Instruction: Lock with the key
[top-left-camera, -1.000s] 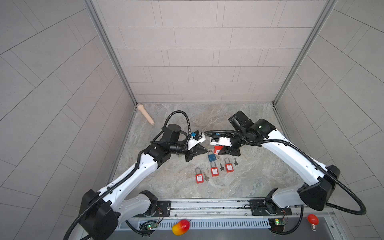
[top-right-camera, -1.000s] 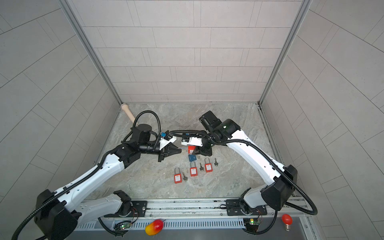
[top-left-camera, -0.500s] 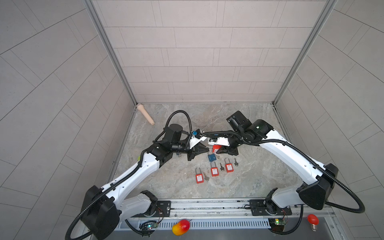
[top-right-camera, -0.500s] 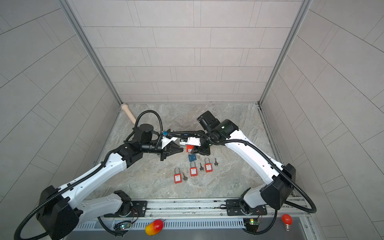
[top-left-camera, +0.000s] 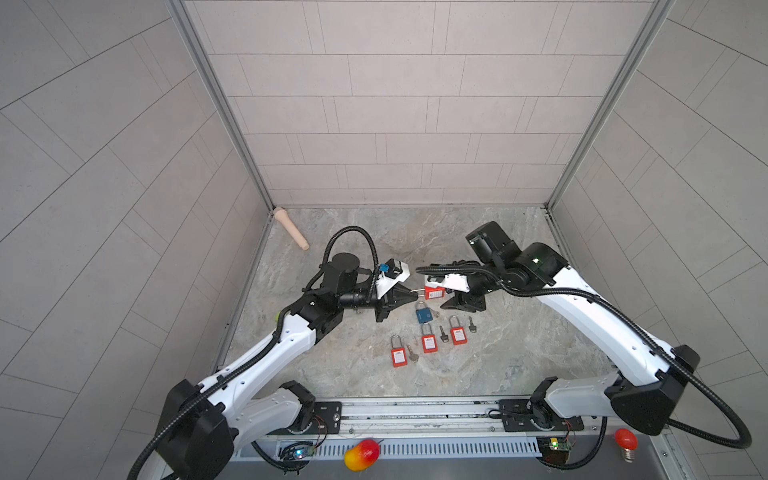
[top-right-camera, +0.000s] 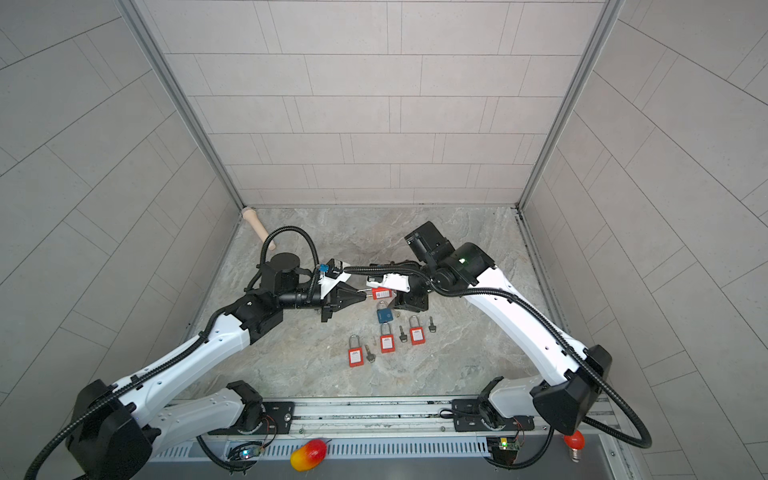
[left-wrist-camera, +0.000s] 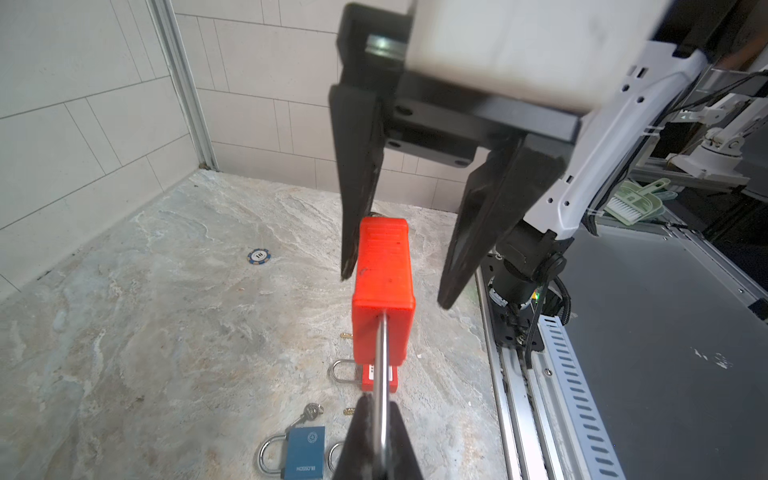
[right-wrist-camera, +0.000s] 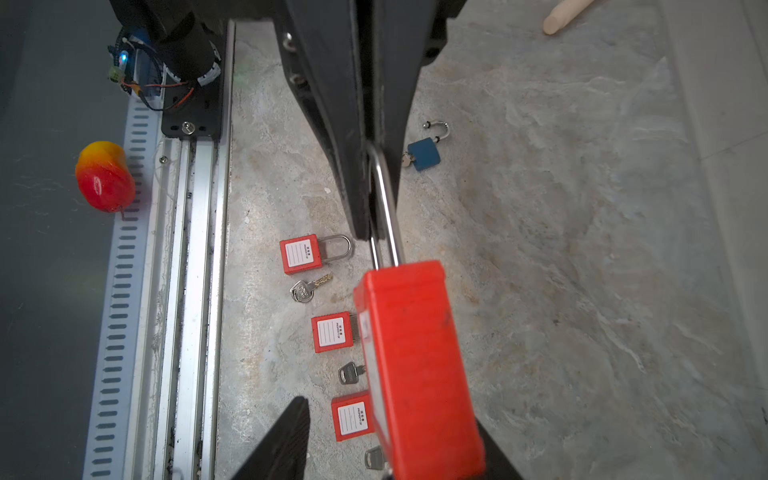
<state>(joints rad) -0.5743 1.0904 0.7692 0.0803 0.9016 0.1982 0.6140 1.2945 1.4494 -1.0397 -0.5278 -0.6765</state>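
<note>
While the left pincer (left-wrist-camera: 379, 409) clamps the padlock shackle (right-wrist-camera: 386, 208), right pincer (left-wrist-camera: 397, 289) gapes.

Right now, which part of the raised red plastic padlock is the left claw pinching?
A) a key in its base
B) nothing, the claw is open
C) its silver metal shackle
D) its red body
C: in the left wrist view the left claw is shut on the silver metal shackle of the red plastic padlock.
</note>
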